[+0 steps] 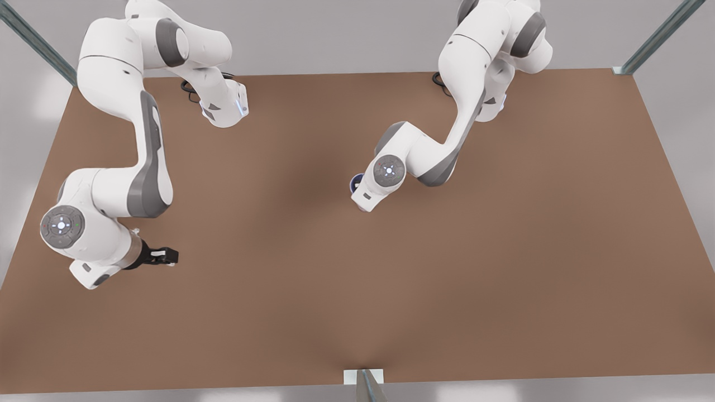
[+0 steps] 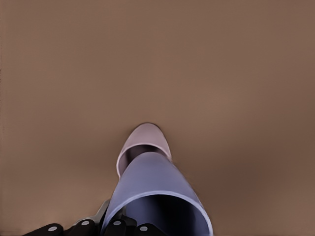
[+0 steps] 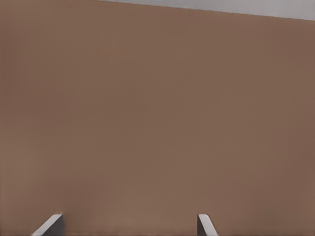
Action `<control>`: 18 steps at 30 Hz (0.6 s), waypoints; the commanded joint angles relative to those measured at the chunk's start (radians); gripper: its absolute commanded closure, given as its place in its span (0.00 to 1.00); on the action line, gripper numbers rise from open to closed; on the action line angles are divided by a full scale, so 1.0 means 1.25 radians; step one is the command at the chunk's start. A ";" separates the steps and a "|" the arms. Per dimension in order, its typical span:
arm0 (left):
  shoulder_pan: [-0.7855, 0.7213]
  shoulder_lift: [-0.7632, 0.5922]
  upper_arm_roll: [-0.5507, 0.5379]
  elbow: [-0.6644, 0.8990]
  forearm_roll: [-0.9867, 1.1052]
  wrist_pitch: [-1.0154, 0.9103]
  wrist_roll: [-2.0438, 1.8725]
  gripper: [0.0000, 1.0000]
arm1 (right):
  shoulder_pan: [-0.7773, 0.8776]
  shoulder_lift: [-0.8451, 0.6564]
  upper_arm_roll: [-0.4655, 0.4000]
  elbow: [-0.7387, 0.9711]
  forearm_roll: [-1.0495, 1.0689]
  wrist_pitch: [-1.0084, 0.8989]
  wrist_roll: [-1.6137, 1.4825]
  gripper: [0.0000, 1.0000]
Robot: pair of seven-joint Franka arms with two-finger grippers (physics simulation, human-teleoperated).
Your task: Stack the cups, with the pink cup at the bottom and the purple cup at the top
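The left gripper [image 1: 363,196] pinches the purple cup [image 2: 155,194] just above the pink cup [image 2: 143,146] on the surface [image 1: 503,251]. Released off-centre, it could catch the pink rim and topple both (alignment looks close). The right gripper [image 1: 167,255] waits well apart, fingers spread.

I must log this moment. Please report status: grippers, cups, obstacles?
Left gripper shut on purple cup, above pink cup. Right gripper open, waiting over bare table. Nothing in the way.
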 commanded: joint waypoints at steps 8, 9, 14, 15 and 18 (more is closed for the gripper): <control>-0.005 0.003 -0.002 -0.009 -0.001 0.012 -0.106 0.79 | -0.003 0.005 -0.001 0.001 0.003 0.002 -0.039 0.00; -0.005 0.004 -0.002 -0.009 -0.001 0.017 -0.106 0.79 | -0.002 0.005 -0.001 0.001 0.003 0.002 -0.039 0.00; -0.008 0.003 -0.002 -0.030 0.000 0.032 -0.105 0.79 | -0.002 0.005 -0.001 0.001 0.002 0.002 -0.038 0.00; -0.010 0.004 -0.002 -0.030 0.000 0.032 -0.105 0.79 | -0.003 0.004 0.000 0.002 0.003 0.002 -0.038 0.00; -0.011 0.007 -0.002 -0.037 0.000 0.043 -0.106 0.79 | -0.003 0.005 0.000 0.002 0.003 0.003 -0.038 0.00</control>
